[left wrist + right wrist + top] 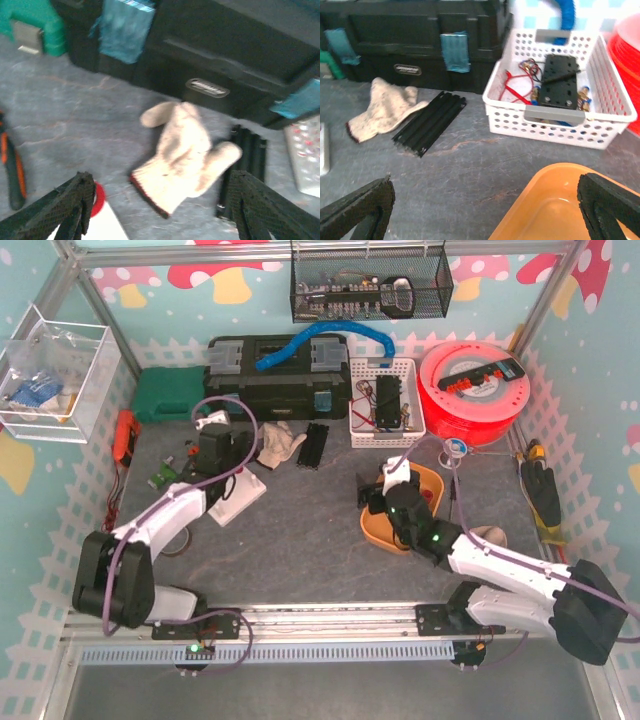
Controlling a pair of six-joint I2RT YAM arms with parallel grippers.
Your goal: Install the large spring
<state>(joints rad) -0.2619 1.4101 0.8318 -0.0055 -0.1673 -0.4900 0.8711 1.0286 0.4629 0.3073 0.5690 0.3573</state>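
While both arms reach out over the grey desk [310, 550], the left end effector [161, 176] hangs released, its black fingers [75, 205] spread wide with nothing between them. Below it, in a blurred wrist view, a white work glove [182, 150] lies flat on the desk, just in front of a black toolbox [280, 375]. A white plate [107, 225] with a red disc [99, 199] at its edge sits beside the left finger. Orange-handled pliers [15, 172] rest at the far left, and a green case [168, 395] stands next to the toolbox.

On the right, the other end effector [485, 192] is likewise released and empty, its fingers [600, 200] set far apart above the left rim of an orange tray [555, 210]. Beyond the tray, a white perforated basket [560, 125] holds a black drilled block [559, 82] and red wires [512, 85]. A bundle of black rails [430, 122] lies on the desk between the basket and the glove, touching the glove's edge. A red spool [475, 390] stands to the right of the basket.

As for the large spring, it cannot be made out in any of the three views.
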